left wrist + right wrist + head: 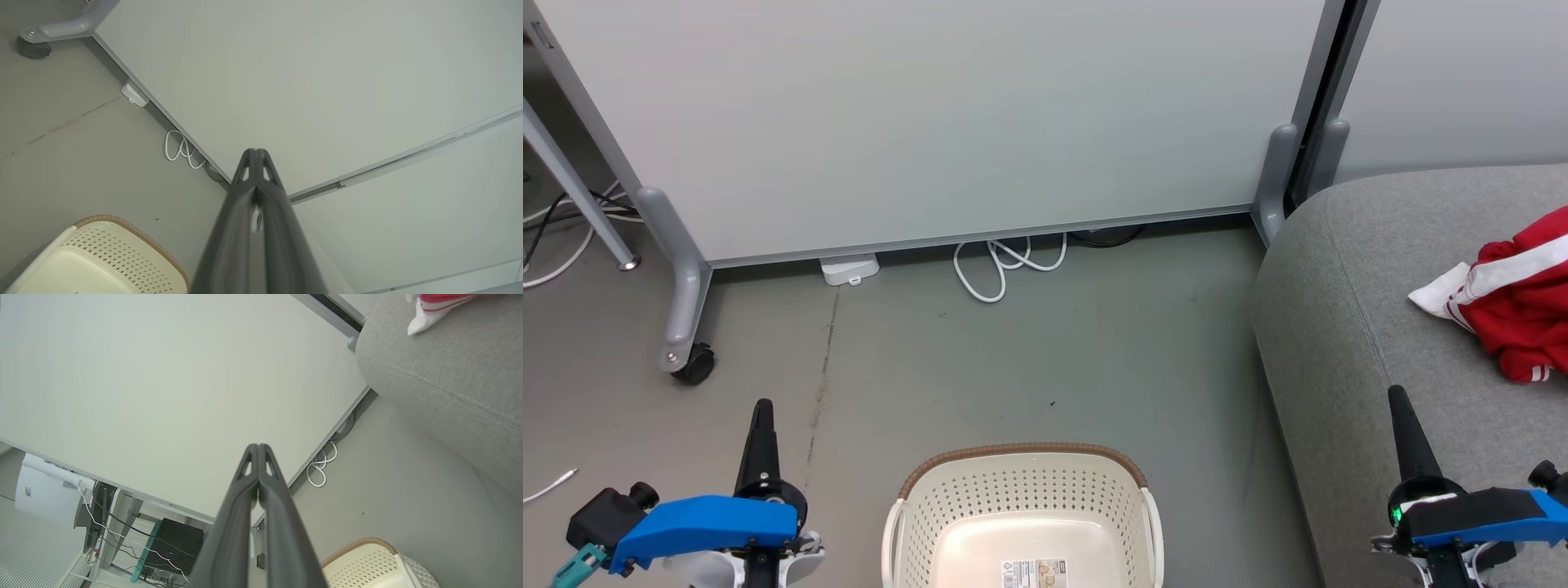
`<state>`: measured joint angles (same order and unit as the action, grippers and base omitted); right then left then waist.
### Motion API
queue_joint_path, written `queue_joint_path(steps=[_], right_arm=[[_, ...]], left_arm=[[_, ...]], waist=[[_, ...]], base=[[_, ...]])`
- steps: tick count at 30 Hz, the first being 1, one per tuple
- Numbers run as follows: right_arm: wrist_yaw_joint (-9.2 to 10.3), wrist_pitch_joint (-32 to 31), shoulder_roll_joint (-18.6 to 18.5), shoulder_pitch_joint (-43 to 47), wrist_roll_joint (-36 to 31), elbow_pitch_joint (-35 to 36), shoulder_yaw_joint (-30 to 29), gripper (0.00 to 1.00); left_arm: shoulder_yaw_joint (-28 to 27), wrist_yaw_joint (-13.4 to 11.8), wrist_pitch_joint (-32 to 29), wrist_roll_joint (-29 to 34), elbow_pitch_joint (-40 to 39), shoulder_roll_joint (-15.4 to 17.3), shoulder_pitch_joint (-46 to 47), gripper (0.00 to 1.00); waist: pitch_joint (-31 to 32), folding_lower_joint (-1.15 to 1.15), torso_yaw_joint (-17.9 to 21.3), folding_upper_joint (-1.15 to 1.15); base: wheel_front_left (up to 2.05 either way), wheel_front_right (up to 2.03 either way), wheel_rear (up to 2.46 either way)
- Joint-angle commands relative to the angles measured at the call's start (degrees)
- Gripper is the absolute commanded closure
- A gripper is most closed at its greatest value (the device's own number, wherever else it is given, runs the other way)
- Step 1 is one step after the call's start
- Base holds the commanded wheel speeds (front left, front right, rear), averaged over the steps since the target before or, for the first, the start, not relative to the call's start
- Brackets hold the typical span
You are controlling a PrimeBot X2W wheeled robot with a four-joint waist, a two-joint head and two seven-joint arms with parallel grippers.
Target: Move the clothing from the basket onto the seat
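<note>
Head view: crumpled red, white-striped clothing [1527,302] lies on the light grey fabric seat [1347,327]; the cream perforated plastic basket [1021,490] stands bare inside. Wrist views reveal left pincer [256,152] and right pincer [258,447] closed, empty.

Rt edge cuts off clothing [1523,294]; btm edge cuts basket [1021,490]; label [1034,572] too small to read.

bare floor [1029,359] lies open between the basket [1023,490] and the partition panel [931,122]; the sofa [1347,327] blocks the right, a wheeled leg [682,302] the left.
</note>
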<state>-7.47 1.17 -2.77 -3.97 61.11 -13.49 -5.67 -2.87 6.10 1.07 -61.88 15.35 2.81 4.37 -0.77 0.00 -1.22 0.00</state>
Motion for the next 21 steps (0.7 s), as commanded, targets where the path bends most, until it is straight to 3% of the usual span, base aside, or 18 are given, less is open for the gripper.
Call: queue_joint_path(steps=[1,21], right_arm=[[-0.03,-0.58,-0.18,-1.51,2.25,0.37,-0.16,1.0],[-0.03,-3.46,-0.18,-2.04,13.62,0.01,-0.47,1.0]], left_arm=[[-0.47,0.49,-0.49,-2.04,-0.79,0.1,1.47,1.0],[-1.77,0.9,-3.35,-13.2,-1.05,0.11,1.78,1.0]], waist=[[0.02,0.0,0.04,0.0],[0.21,0.0,0.43,0.0]], base=[[0.0,0.0,0.0],[0.0,0.0,0.0]])
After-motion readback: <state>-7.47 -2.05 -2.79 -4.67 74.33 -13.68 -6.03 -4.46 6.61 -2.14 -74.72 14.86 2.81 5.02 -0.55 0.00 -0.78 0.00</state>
